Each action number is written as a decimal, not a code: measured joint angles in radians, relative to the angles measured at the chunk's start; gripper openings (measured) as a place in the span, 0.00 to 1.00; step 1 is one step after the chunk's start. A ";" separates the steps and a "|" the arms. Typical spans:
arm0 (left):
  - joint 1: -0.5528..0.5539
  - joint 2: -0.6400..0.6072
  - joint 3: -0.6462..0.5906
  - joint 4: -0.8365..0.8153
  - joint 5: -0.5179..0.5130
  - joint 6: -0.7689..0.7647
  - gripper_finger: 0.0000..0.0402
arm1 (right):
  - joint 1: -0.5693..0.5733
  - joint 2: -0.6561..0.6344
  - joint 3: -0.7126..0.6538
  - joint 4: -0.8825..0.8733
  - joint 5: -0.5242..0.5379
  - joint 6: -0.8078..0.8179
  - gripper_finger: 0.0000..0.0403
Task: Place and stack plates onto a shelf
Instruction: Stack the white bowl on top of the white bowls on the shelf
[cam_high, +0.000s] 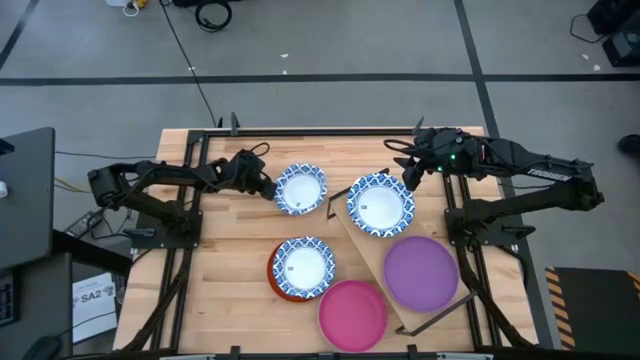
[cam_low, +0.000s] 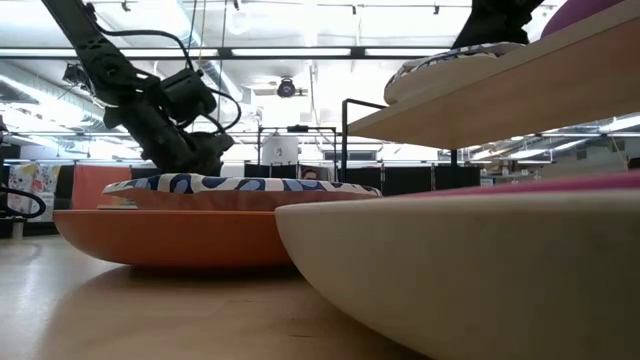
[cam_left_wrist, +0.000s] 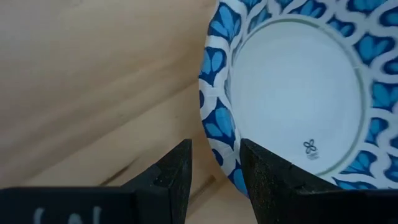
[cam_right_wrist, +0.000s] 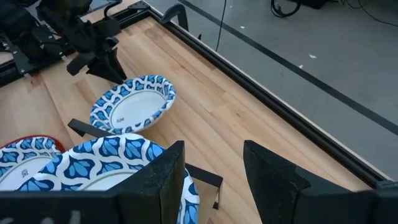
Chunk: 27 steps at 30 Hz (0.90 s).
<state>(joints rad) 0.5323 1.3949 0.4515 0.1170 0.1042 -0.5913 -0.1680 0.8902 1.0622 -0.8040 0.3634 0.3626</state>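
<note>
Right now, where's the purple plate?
In the high view, the purple plate sits on the shelf at the table's right side, between a blue-patterned plate and the pink plate.

You see two dark, near-black arms, each built of slim boxy links joined by rounded joints. The left arm (cam_high: 160, 182) has thin black cables looping along its links toward the wrist nearest the table (cam_high: 230, 240). The right arm (cam_high: 520, 170) carries a pale lettered marking along its long forearm link and a small green light glowing near its wrist, with black cable loops bunched there. The left gripper (cam_left_wrist: 214, 174) ends in two matte black, wedge-shaped fingers with flat inner faces, set in a black bar with faint pale lettering. The right gripper (cam_right_wrist: 211, 177) has matching black angular fingers.
</note>
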 joint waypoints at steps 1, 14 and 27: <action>0.000 0.000 0.000 -0.002 0.001 -0.004 0.35 | 0.000 0.000 0.000 0.000 0.000 0.000 0.42; 0.000 0.000 0.000 0.056 0.058 -0.061 0.35 | 0.000 0.000 0.000 0.000 0.000 0.000 0.42; -0.042 0.000 0.000 0.059 0.045 -0.119 0.35 | 0.000 0.000 0.000 0.000 0.000 -0.025 0.42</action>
<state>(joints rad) 0.4902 1.3949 0.4515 0.1758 0.1496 -0.7100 -0.1680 0.8902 1.0622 -0.8043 0.3634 0.3375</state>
